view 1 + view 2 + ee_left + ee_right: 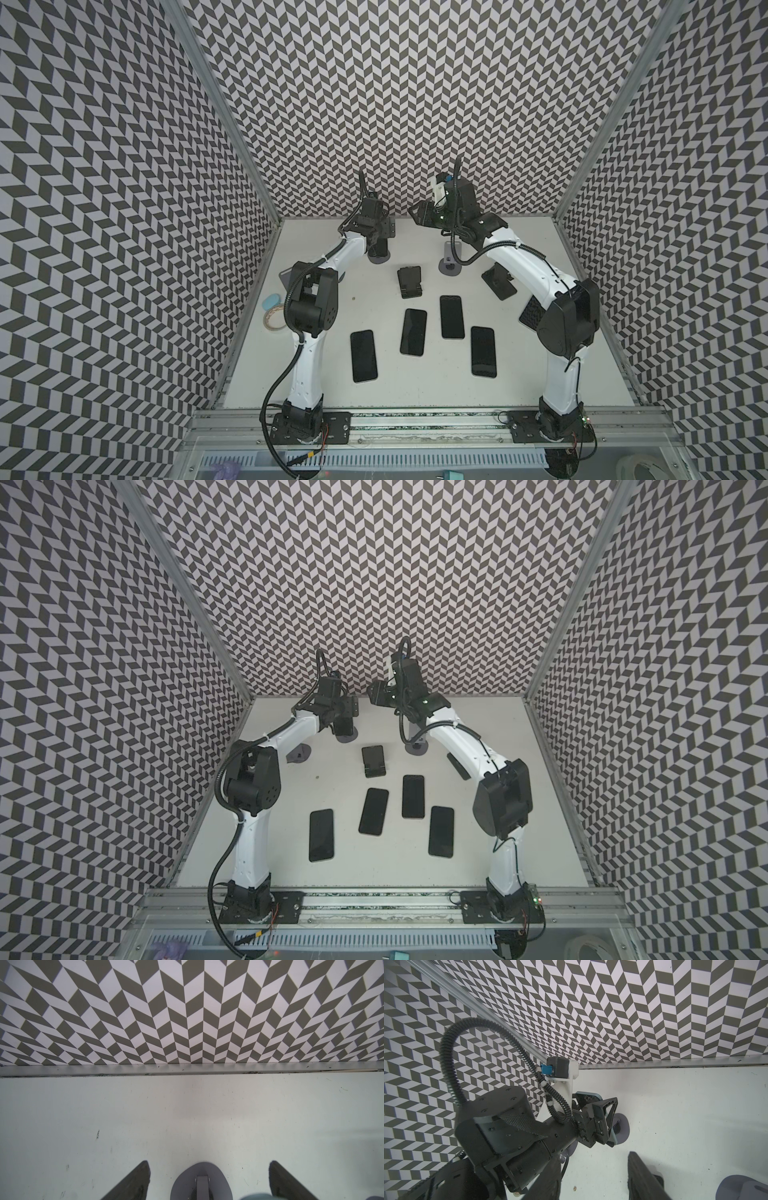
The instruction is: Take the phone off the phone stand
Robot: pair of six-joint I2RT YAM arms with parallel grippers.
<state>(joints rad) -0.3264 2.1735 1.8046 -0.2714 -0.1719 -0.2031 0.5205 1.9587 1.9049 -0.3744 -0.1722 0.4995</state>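
The phone point(378, 248) stands upright on a grey round-footed phone stand point(379, 260) at the back left of the table. My left gripper point(376, 241) hangs over it, open, with one finger point(609, 1108) on each side of the phone's blue-grey edge point(612, 1128). In the left wrist view the fingertips are wide apart over the stand's foot point(187, 1184), and a blue-grey edge shows by the right finger. My right gripper point(415, 214) hovers raised at the back centre, pointing left; its jaws point(594, 1154) are open and hold nothing.
Several dark phones point(413, 331) lie flat mid-table. A black folding stand point(410, 281), a grey post stand point(451, 259) and a black stand point(498, 282) are nearby. A tape roll point(274, 320) sits at the left edge. The back wall rail point(187, 1069) is close.
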